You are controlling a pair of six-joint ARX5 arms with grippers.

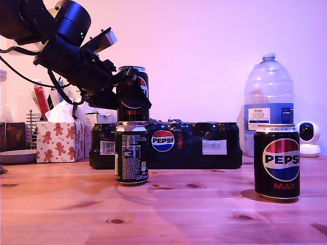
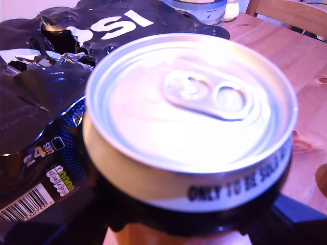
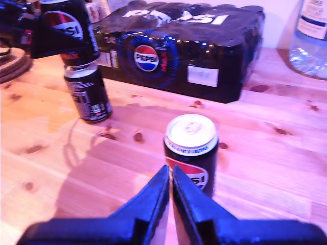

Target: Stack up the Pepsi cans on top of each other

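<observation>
— Leftward in the exterior view?
— First gripper (image 1: 134, 94) clamped round a Pepsi can (image 1: 134, 92), held directly over another upright can (image 1: 131, 152).
— Rightward?
— Third can (image 1: 276, 161) standing alone on the table (image 1: 194, 214). Second gripper (image 3: 170, 176) pinched closed, empty.

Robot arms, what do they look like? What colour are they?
The arm in the exterior view is black and chunky, with a round joint, a tiny green light, a pale grey camera block on top and black cables hanging beneath. My first gripper is black too. My second gripper has two dark blue, pointed, wedge-shaped fingers.
</observation>
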